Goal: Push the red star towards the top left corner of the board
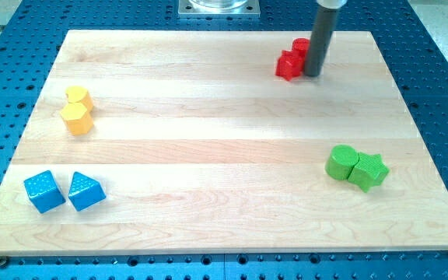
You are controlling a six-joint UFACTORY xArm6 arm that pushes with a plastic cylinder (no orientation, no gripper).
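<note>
My tip (313, 75) touches the right side of the red star (289, 66); another red block (300, 47) sits behind. No hand exists, nothing held. The star remains far right of the bench's (208, 155) top-left corner; nearly all pushing remains.

The red star (289, 66) sits flat on the tabletop (208, 155) near the view's top edge, right of centre. It's glossy, with stubby points. Another red block (300, 47), shape unclear, touches it just above and to its right.
</note>
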